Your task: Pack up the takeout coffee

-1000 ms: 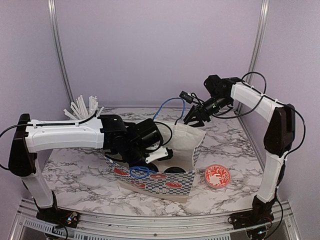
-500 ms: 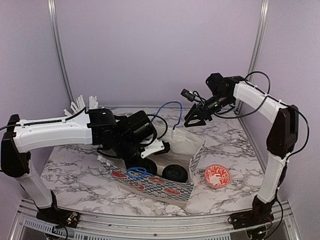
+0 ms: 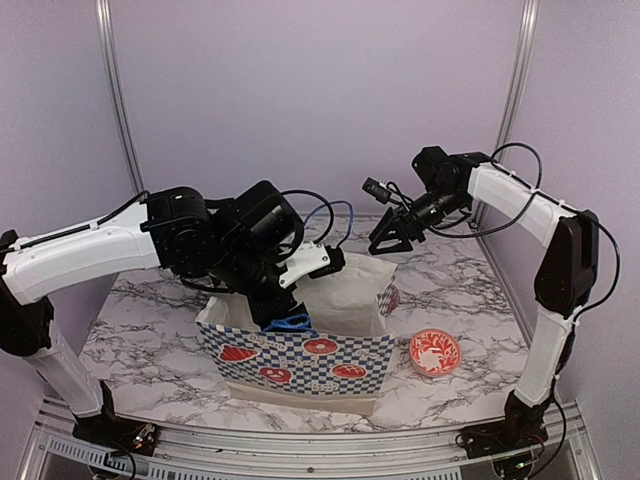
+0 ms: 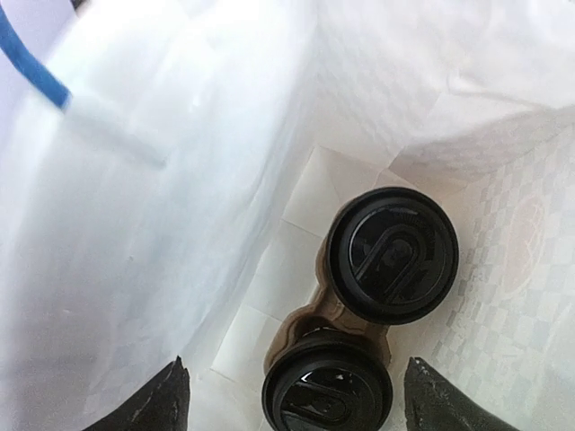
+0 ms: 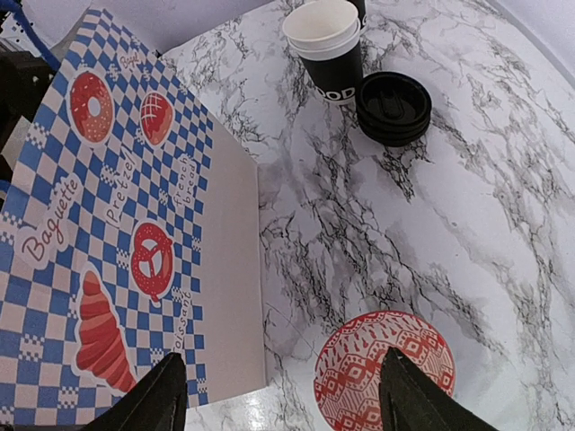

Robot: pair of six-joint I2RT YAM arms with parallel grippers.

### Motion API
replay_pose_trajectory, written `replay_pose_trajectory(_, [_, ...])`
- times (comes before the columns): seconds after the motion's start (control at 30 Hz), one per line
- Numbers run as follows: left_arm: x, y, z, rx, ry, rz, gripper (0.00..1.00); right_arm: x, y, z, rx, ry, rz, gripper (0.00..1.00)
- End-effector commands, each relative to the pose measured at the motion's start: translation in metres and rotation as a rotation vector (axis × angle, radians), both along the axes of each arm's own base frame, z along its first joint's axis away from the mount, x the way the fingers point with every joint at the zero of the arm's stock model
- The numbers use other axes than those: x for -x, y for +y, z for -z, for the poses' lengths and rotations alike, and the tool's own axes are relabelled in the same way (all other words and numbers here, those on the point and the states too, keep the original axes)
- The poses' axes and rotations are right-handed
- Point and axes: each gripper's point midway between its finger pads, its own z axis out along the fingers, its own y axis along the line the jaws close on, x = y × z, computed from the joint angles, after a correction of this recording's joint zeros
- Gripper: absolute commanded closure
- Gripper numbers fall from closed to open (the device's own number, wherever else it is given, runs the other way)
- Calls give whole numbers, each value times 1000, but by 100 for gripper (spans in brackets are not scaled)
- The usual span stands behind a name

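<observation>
Black cups [image 4: 392, 254], shut tight, stand upright in the bag [image 4: 135, 180] so nothing spills. Left gripper [image 4: 292, 404] hangs wide and empty above them. Right gripper [image 5: 283, 395] is wide too, over the counter [image 5: 467, 233] near an open cup [image 5: 325, 49].

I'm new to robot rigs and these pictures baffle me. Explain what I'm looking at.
Two robot arms stand bolted at the near edge of a marble table; each ends in a two-finger tool. One picture looks down from above and behind; the others come from a camera on each wrist. The left tool hangs open at the mouth of a blue-checked paper bag, and its camera sees two lidded black coffee cups standing inside. The right tool is open and empty, above the table. Its camera shows an unlidded black cup, black lids and a red patterned bowl.
</observation>
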Motion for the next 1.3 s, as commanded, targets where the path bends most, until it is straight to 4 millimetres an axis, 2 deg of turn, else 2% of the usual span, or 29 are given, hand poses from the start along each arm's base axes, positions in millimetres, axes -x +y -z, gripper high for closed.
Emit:
replay_pose_trajectory(0.0, [-13,8,-53,74,-125,-35,18,3,-1,-15,-21,-31,-3,29])
replay_pose_trajectory(0.23, [-22,9,-103,177,-209,-75,23,2,-1,-19,-19,-48,-5,29])
replay_pose_trajectory(0.37, [-27,24,-142,261,-274,-139,26,2,-3,-21,-9,-63,1,29])
replay_pose_trajectory(0.5, [-48,62,-173,302,-374,-311,29,3,-5,-23,-2,-75,3,29])
replay_pose_trajectory(0.57, [-69,94,-178,296,-416,-466,34,4,-6,-23,-2,-77,4,29])
replay_pose_trajectory(0.63, [-99,140,-173,284,-431,-696,43,4,-5,-24,-4,-75,5,29])
replay_pose_trajectory(0.67, [-111,164,-162,262,-428,-807,45,4,-5,-24,-6,-76,4,29])
replay_pose_trajectory(0.73, [-127,210,-147,263,-400,-972,47,4,-5,-24,-9,-74,4,30])
replay_pose_trajectory(0.8, [-138,244,-128,246,-378,-1084,47,4,-4,-23,-9,-72,3,29])
replay_pose_trajectory(0.9, [-152,283,-102,249,-316,-1202,50,3,-4,-21,-11,-66,0,30])
replay_pose_trajectory(0.97, [-158,301,-86,243,-286,-1255,51,4,-3,-20,-12,-63,-2,30])
replay_pose_trajectory(1.07, [-169,342,-67,258,-280,-1384,51,5,-3,-19,-18,-54,-7,30])
replay_pose_trajectory(1.2, [-187,376,-41,383,-208,-1475,51,5,-2,-17,-21,-47,-9,30])
replay_pose_trajectory(1.27, [-198,386,-35,455,-194,-1494,49,5,-2,-16,-22,-45,-9,31])
